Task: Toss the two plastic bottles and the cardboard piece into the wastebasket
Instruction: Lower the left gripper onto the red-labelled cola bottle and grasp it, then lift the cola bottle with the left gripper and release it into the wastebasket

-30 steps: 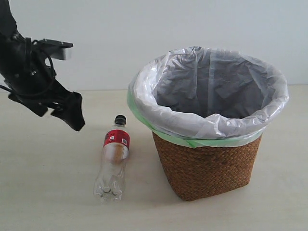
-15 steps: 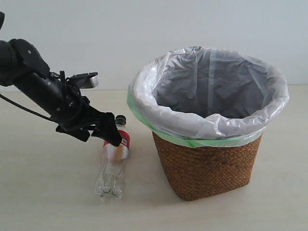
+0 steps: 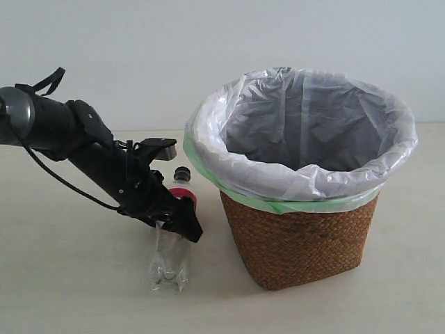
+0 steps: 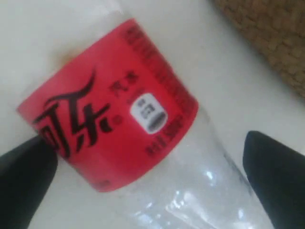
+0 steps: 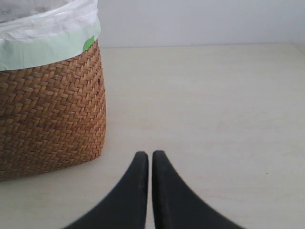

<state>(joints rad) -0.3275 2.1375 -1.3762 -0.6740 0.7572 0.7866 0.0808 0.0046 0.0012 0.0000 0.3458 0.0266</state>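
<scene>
The slim clear bottle with black cap and red label lies on the table just left of the wicker wastebasket. My left gripper is down over the bottle's middle, open, with one finger on each side of the label and clear body. My right gripper is shut with nothing in it, hovering low over bare table beside the wastebasket. The green-capped bottle and the cardboard piece are out of view.
The wastebasket's white liner with green edge folds over the rim. The pale table stretches to the left and front. A plain wall stands behind.
My left arm has swung down and rightward from above the table's left side to straddle the bottle. The bottle has shifted slightly. The wastebasket has not moved.
</scene>
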